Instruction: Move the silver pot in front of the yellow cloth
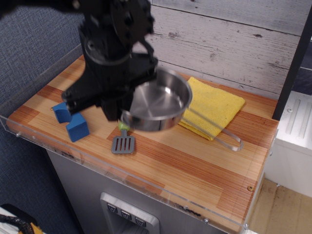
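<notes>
The silver pot [158, 102] hangs tilted in the air above the wooden tabletop, its left rim held by my black gripper [123, 113]. Its long wire handle [214, 132] trails to the right and down, crossing the near corner of the yellow cloth [217, 105]. The cloth lies folded at the back right, partly hidden behind the pot. The gripper's fingers are shut on the pot's rim, and the arm hides the table behind it.
A grey spatula with a green handle [123, 143] lies just below the pot. A blue foam block [73, 124] sits at the left, partly behind the arm. A clear plastic rim [146, 187] edges the table's front. A white wooden wall stands behind.
</notes>
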Robot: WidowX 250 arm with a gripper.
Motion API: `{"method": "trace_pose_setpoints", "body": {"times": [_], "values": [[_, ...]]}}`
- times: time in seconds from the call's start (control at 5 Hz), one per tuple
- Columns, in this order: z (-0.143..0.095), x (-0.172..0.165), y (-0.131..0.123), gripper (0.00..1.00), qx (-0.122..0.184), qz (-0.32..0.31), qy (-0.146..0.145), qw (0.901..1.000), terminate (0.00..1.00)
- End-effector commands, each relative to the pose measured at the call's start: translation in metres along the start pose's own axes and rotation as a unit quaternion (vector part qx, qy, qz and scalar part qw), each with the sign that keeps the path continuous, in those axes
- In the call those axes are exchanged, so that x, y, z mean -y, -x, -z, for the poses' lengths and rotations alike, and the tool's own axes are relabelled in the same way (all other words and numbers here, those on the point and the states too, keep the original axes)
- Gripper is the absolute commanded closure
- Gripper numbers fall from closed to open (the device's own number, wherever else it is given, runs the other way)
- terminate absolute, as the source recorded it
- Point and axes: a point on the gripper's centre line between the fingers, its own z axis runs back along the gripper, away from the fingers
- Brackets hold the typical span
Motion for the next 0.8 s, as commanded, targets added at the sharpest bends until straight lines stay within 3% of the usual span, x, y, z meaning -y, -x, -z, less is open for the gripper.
{"method": "trace_pose_setpoints", "body": {"times": [0.0, 0.6], "values": [[0.031, 0.000, 0.023, 1.00, -0.015, 0.037, -0.027, 0.9989, 0.00], [0.053, 0.010, 0.062, 1.00, -0.057, 0.086, -0.045, 0.9937, 0.00]]}}
